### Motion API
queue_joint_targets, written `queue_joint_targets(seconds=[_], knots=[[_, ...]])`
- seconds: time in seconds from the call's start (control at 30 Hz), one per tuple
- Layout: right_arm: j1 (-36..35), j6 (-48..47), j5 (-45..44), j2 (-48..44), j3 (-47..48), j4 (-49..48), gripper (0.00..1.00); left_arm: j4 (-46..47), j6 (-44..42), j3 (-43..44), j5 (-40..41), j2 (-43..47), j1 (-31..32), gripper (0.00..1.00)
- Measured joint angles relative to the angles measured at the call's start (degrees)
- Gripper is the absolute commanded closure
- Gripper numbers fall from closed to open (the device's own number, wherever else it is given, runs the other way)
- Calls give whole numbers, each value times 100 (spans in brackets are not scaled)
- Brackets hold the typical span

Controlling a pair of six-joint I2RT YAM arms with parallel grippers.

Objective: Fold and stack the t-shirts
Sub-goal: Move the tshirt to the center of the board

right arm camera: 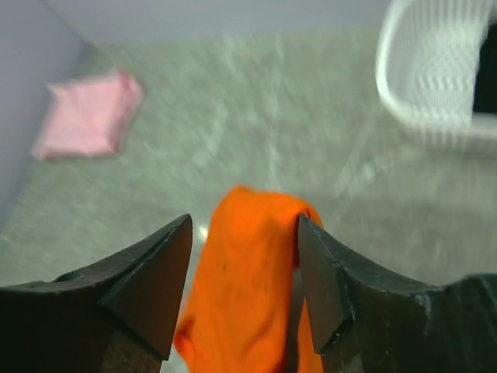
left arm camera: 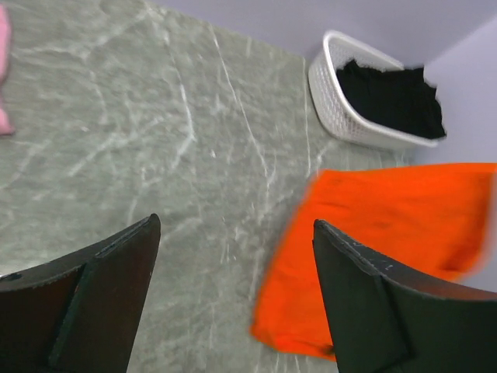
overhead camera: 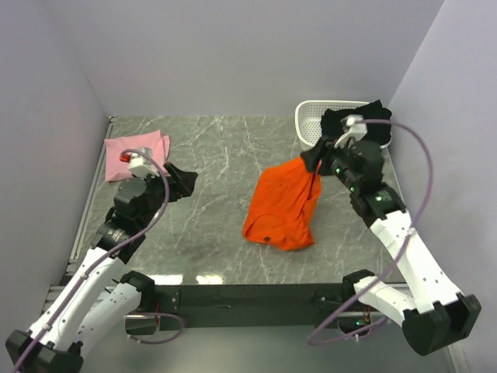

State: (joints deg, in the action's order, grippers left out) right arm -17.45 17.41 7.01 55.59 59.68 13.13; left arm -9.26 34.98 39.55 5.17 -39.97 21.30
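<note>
Black fingers (right arm camera: 147, 272) of the right gripper (right arm camera: 245, 225) fill the bottom of the right wrist view. They stand apart, with a bunched corner of the orange t-shirt (overhead camera: 283, 206) lying in the gap and touching the right-hand finger; whether the cloth is caught on it I cannot tell. From above, that corner rises to the gripper while the rest of the shirt lies rumpled on the marbled surface (overhead camera: 217, 155), right of centre. The left gripper (left arm camera: 237, 225) hangs over bare surface on the left side, its fingers spread wide with nothing between them. A pink t-shirt (overhead camera: 138, 146) lies folded at the far left, near the wall. At the far right corner stands a white slotted basket (overhead camera: 311, 116), with a black t-shirt (overhead camera: 365, 124) heaped inside and draped over its rim.
</note>
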Motion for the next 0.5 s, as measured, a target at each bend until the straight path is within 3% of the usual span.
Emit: queue_joint_targets(seconds=[0.13,0.27,0.4,0.5], knots=[[0,177,-295,42,-942,317,34,-4,-72,4,549,-365,1104,17],[-2,326,-841,-109,-1147,570,34,42,-136,94,1222,-1113,2789,16],[-2,437,-1220,-225,-1150,570,33,85,-282,645,1897,-2618,4358,14],[-2,509,-1333,-321,-1237,544,32,129,-330,1102,2068,-3663,4951,15]])
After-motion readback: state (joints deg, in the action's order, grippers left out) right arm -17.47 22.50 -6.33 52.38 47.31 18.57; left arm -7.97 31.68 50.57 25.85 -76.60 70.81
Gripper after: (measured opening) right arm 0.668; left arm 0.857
